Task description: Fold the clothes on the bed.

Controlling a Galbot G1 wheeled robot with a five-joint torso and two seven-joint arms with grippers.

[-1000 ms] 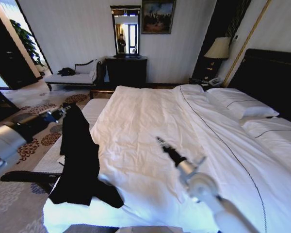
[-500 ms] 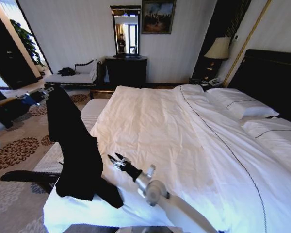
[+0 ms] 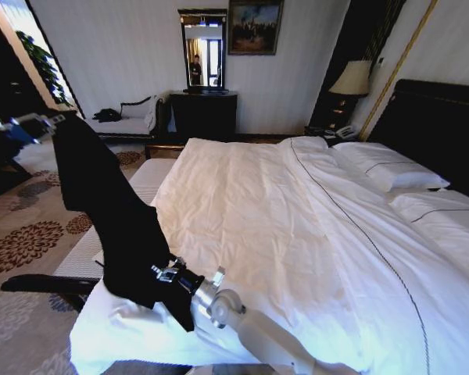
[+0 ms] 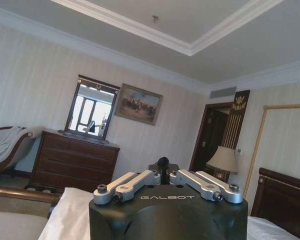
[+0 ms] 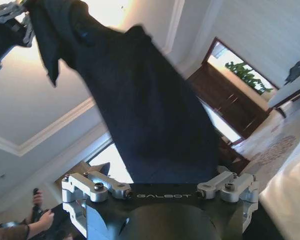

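Off the near left corner of the bed [image 3: 242,203], over the patterned carpet [image 3: 23,234], I have the left gripper [image 3: 53,119] raised high with its jaws clenched on the top edge of the black T-shirt [image 3: 109,211]. The shirt hangs from there in a long slanted drape, its lower part reaching the white duvet [image 3: 297,234] at the bed's corner, beside the padded bench [image 3: 144,181] at the foot. It reads as light and completely limp: it sags into loose folds between its two ends, so I judge it will follow whatever corner I pull and hold no shape of its own. Moving right, the right gripper [image 3: 158,272] sits low against the bottom of the cloth; in the right wrist view the fabric drops straight between its spread finger links, but those jaws are wide open and not closed on it. To spread it for folding I would take hold at hems or shoulder seams, where the doubled cloth gives more to pinch and a single layer is less likely to slip out. The lettering on the chest is hidden in this drape.
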